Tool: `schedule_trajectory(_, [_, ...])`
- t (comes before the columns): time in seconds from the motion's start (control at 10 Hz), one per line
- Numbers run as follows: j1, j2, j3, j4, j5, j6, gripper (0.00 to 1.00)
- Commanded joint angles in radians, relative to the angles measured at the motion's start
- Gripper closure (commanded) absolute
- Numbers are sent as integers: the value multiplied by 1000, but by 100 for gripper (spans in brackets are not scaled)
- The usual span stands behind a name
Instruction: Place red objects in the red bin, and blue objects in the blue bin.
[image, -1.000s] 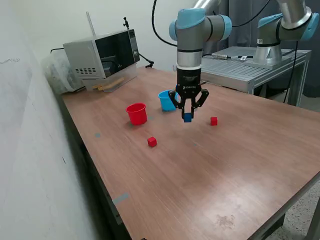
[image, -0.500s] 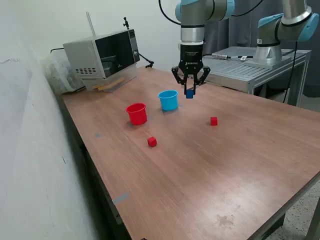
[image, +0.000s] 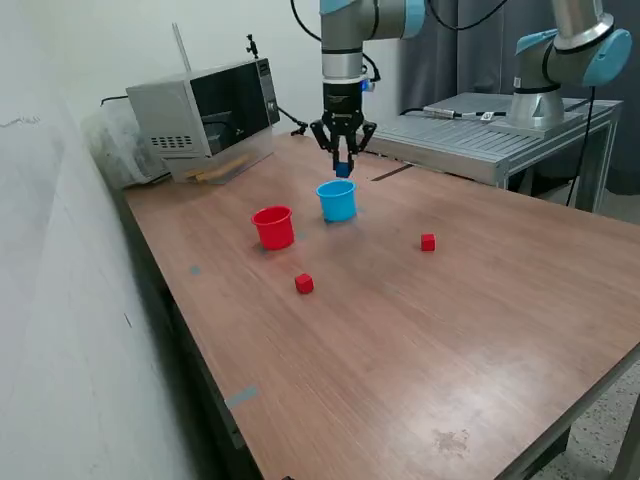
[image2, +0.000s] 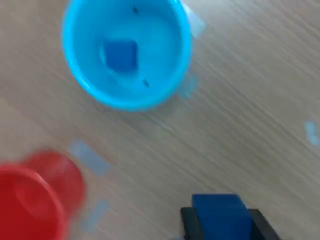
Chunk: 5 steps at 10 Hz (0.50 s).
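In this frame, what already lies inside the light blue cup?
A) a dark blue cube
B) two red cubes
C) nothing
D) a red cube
A: the wrist view looks down into the light blue cup and shows one dark blue cube on its floor, while the gripper holds a second blue cube above the table.

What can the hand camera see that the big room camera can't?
Only the wrist view shows a small dark blue cube lying inside the round light blue plastic cup. Only the exterior view shows two small red cubes on the wooden table and a microwave. Both show the round red plastic cup, and the gripper holding another dark blue cube.
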Motion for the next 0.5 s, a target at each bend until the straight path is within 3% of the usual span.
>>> schedule_trajectory(0.0, [-135, 45, -43, 75, 2, 18, 100])
schedule_trajectory(0.4, [-174, 44, -19, 75, -1, 12, 100])
